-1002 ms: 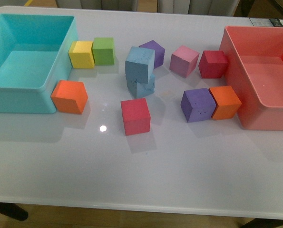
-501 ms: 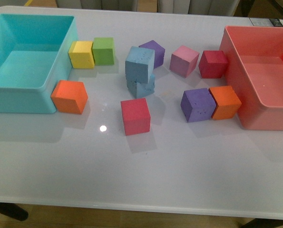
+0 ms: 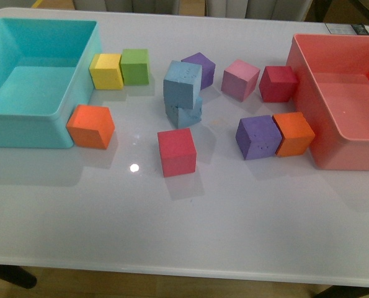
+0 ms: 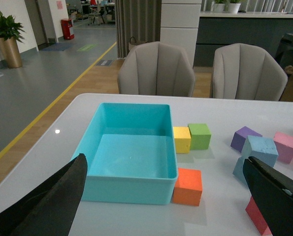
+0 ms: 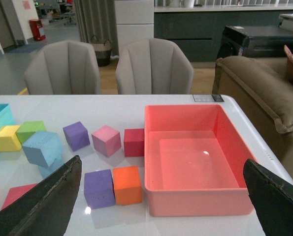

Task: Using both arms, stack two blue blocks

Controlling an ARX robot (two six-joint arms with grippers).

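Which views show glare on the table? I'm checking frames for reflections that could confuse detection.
Front view: a small bright spot on the white table beside the red cube. Left wrist view: a faint spot near the table's edge. Right wrist view: glare inside the pink bin.

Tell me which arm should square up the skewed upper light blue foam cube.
Left, marginally: left gripper and right gripper are both open; the purple foam cube crowds the blue stack on its right.

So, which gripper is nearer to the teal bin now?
Left. The left gripper hangs open just before the teal bin, which takes up much of its wrist view. The right gripper faces the red bin; its view shows only a corner of the teal bin.
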